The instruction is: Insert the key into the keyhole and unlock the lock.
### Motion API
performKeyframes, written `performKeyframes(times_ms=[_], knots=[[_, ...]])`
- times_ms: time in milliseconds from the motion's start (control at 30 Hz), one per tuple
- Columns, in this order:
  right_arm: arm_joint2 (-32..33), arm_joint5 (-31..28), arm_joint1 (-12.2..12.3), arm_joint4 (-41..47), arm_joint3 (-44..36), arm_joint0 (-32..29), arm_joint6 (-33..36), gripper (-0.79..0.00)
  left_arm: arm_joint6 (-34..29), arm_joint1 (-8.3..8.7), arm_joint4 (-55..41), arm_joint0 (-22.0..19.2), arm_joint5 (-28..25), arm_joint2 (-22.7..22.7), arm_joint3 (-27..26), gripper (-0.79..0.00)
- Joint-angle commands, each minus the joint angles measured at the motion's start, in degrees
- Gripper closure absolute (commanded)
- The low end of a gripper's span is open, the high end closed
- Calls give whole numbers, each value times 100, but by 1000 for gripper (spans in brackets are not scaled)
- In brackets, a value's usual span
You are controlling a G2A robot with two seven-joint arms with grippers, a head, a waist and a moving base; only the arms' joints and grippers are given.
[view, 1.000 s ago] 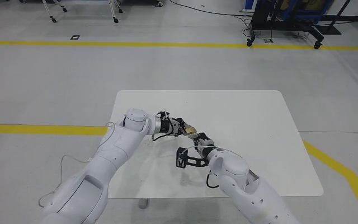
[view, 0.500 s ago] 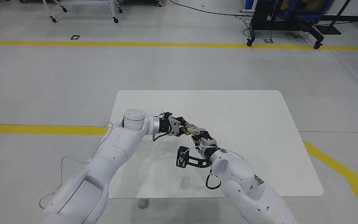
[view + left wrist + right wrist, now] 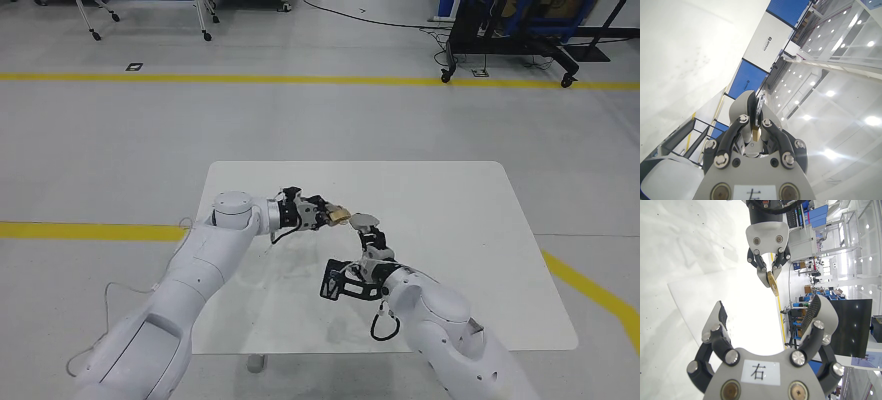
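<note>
My left gripper (image 3: pixel 328 213) hangs above the middle of the white table (image 3: pixel 450 200), shut on a small brass padlock (image 3: pixel 339 214). In the left wrist view the brass body (image 3: pixel 756 133) sits between the fingers, and a silver metal part (image 3: pixel 759 105) sticks out past the fingertips; I cannot tell if it is the key or the shackle. My right gripper (image 3: pixel 363 221) is just to the right of the lock, open and holding nothing. In the right wrist view its gripper (image 3: pixel 768 303) faces the padlock (image 3: pixel 773 285), a short gap away and not touching it.
The table's right half (image 3: pixel 480 280) and its front left (image 3: pixel 260 310) have free room. Yellow floor lines and wheeled racks (image 3: pixel 510 40) lie far beyond the table.
Both grippers have moved toward the far side of the table. The left has carried the lock up and back; the right gripper has come away from the lock to its right side.
</note>
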Motion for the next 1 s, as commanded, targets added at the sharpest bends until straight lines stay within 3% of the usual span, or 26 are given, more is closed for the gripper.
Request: performKeyframes(times_ms=[0,133,167,200,233,400,633,967], knots=[[369,24,22,906,29,-72,-779,-785,47,18,28,55,-217,-54,-111,0],[1178,-825,123,2409,345,-164,-2250,-785,205,57,155,125,-579,-160,-289,0],[1334,-1169,149,2752,465,-142,-2584,-723,265,71,213,137,-688,-190,-335,0],[1475,-1499,174,3030,609,-110,-2830,-299,322,85,278,155,-791,-215,-384,0],[1582,-1780,196,3237,752,-60,-2981,0,365,98,324,176,-886,-246,-438,0],[1609,-3011,235,4266,1678,378,-3236,0,581,179,628,310,-1367,-399,-753,0],[867,-3021,220,4976,2705,1214,-2872,0,486,250,839,524,-1342,-485,-1126,0],[796,-3012,215,5400,3314,1682,-2916,0,393,279,1003,618,-1308,-523,-1325,0]])
